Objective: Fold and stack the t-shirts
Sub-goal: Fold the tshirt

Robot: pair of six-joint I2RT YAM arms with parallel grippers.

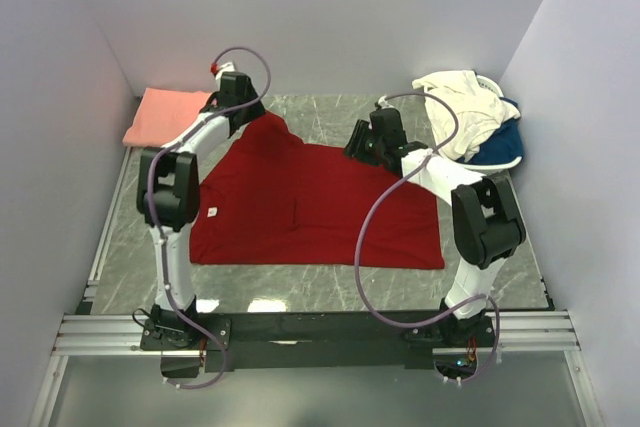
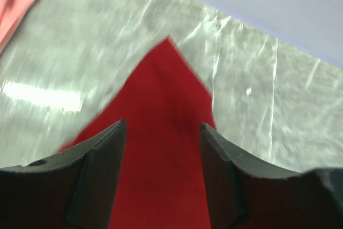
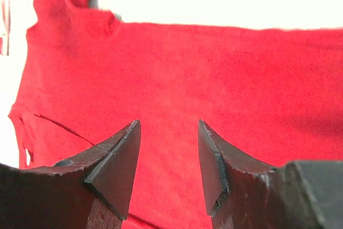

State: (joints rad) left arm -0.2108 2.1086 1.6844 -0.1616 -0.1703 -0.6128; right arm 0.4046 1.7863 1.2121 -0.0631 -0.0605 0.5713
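Lying flat on the table (image 1: 330, 117), red tee (image 1: 310, 207) sat between the arms. Top view hid both jaw gaps. Left wrist view: left gripper (image 2: 162, 132) jaws were well apart, holding nothing, over the tee's pointed far corner. Right wrist view: right gripper (image 3: 169, 130) was likewise spread and empty over the tee's body; table blew out white there. Folded pink tee (image 1: 165, 115) sat far-left. Cream tee (image 1: 460, 107) heaped on blue tee (image 1: 500, 142) far-right showed in top view only.
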